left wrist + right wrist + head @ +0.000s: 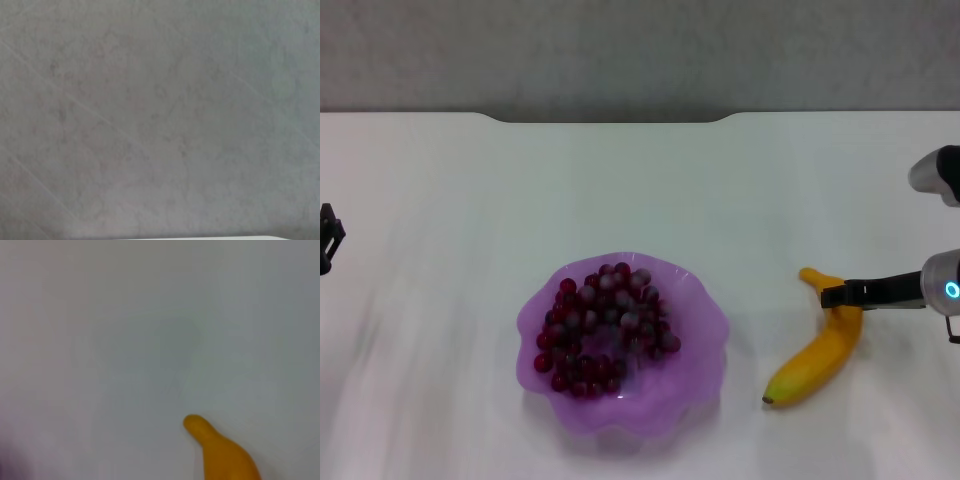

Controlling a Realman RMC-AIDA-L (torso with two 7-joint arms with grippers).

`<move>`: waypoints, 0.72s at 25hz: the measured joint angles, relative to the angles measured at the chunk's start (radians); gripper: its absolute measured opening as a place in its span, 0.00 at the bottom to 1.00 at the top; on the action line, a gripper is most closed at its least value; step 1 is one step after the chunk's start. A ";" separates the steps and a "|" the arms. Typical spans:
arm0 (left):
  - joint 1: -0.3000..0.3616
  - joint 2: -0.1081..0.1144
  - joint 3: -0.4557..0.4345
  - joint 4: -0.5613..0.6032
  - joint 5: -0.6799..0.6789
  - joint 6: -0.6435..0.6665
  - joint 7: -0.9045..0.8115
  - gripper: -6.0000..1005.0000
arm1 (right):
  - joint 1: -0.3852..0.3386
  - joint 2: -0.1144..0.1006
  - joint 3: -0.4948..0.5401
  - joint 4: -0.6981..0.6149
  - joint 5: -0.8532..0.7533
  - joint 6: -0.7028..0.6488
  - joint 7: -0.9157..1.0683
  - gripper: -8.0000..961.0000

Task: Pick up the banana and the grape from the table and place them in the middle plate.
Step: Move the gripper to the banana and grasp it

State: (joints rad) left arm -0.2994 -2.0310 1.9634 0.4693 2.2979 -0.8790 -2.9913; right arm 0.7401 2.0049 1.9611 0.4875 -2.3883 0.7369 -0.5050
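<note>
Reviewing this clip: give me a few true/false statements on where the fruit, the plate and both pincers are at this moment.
1. The grape bunch lies in the middle plate. True.
2. The banana is in the plate. False: it lies on the table, to the plate's right, apart from it.
3. The right pincer is over the banana's stem end. True.
4. The left pincer is over the plate. False: it sits at the view's far left edge.
</note>
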 joint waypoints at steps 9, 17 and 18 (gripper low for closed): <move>-0.001 0.000 -0.001 0.000 0.000 0.000 0.001 0.88 | 0.031 0.004 -0.020 -0.031 0.001 -0.012 -0.016 0.63; -0.001 0.000 -0.002 -0.001 0.000 0.000 0.002 0.88 | 0.040 0.006 -0.046 -0.040 0.003 -0.017 -0.035 0.62; -0.001 0.000 -0.002 -0.001 0.000 0.000 0.002 0.88 | 0.040 0.006 -0.047 -0.040 0.003 -0.019 -0.037 0.62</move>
State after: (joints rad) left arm -0.3007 -2.0310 1.9619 0.4685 2.2979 -0.8790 -2.9897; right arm 0.7805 2.0113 1.9143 0.4478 -2.3853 0.7182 -0.5424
